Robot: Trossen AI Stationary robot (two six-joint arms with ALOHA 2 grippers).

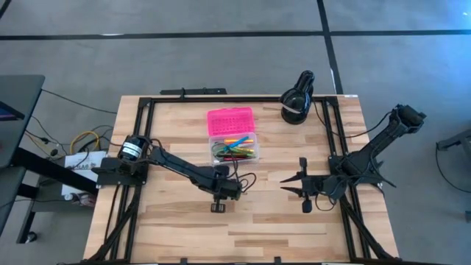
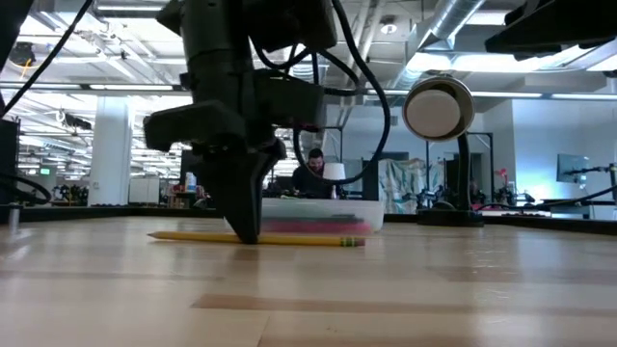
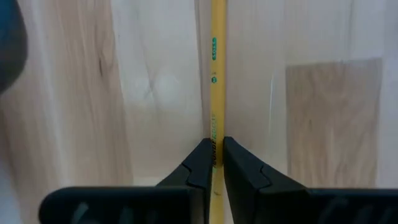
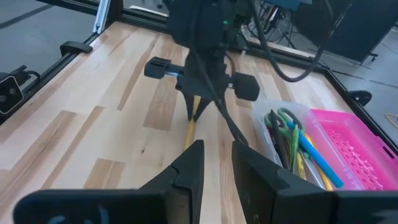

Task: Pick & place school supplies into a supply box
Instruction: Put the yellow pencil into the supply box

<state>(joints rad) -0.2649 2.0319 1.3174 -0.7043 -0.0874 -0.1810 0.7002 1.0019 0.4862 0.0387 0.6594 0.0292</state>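
Wristward: gripper (image 3: pixel 215 163) pinching pencil (image 3: pixel 217 74).

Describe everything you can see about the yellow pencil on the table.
The yellow pencil is thin and long, with small green print on its side and a green band near one end. It lies flat on the wooden table, in front of the supply box. The left gripper is shut on it, fingers pinching both sides.

1. The yellow pencil (image 3: pixel 217 74) runs off the left wrist view's top edge.
2. Its middle sits between the left gripper (image 3: pixel 216 163) fingers.
3. The supply box (image 2: pixel 318 214) contents blur together in the low view.
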